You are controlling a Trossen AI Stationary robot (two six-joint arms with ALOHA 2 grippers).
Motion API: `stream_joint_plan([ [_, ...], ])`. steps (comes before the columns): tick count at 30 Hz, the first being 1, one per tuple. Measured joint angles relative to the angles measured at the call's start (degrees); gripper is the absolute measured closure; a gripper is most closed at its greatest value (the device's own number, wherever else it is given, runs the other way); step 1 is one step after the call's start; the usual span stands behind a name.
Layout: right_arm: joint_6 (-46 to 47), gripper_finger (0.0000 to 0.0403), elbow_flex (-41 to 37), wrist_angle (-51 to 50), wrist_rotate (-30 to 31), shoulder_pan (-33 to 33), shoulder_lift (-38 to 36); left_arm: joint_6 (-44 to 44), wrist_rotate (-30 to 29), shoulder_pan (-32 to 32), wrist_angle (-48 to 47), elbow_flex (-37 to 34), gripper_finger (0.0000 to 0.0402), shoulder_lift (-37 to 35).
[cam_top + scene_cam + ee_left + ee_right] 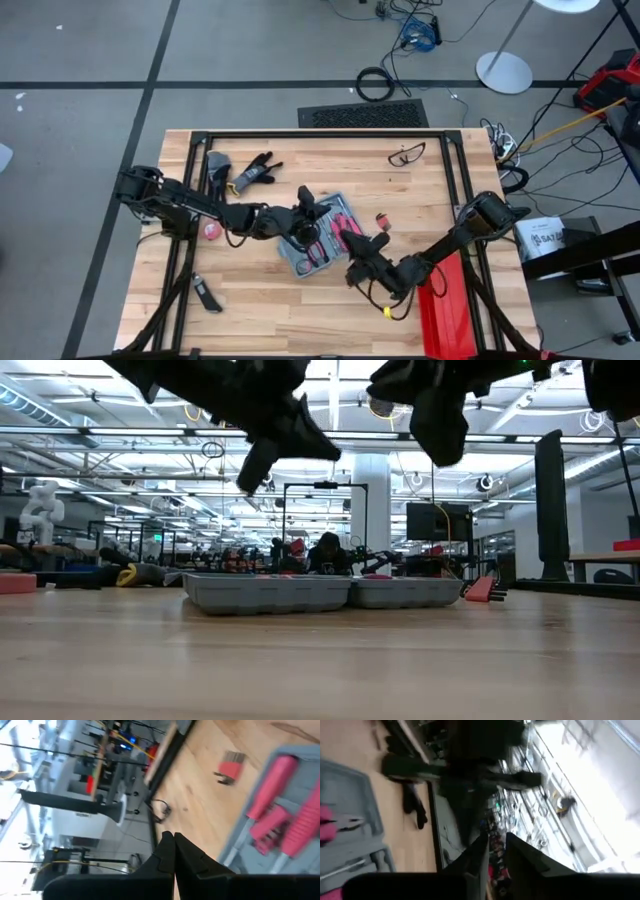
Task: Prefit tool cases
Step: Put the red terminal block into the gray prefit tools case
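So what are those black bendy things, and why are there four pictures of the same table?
Those are two robot arms, each ending in a two-finger gripper. One camera looks down from above, one sits at table height, and one rides on each wrist. On the wooden table lies an open tool case with pink-handled tools in its grey slots. The left gripper is above the case with its fingers pressed shut and empty. The right gripper is by the case's near edge, its fingers a little apart, holding nothing I can see. Around them lie black gloves, glasses and a long red box.
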Motion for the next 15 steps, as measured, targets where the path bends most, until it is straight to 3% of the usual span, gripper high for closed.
stream_joint_plan([
  [4,0.5,0.0374,-1.4,5.8,0.3,-1.8,-2.9,-8.0,0.4,2.3,-6.3,0.0,0.0401,0.0],
  [8,1.4,0.0400,-2.3,6.0,-0.2,-7.1,-7.8,-22.6,0.8,7.5,-10.5,-0.1,0.0401,-1.0],
  [10,4.4,0.0399,-2.3,6.1,-0.5,-12.1,-10.7,-32.9,7.8,11.1,-11.0,-0.1,0.0401,-1.5],
  [13,15.0,0.0400,-2.3,5.0,-0.3,-22.0,-14.2,-47.1,24.7,17.2,-12.3,0.5,0.0401,-1.4],
  [15,23.7,0.0402,-2.3,-1.3,4.9,-27.8,-16.8,-53.4,35.7,20.8,-14.4,1.9,0.0401,-1.4],
])
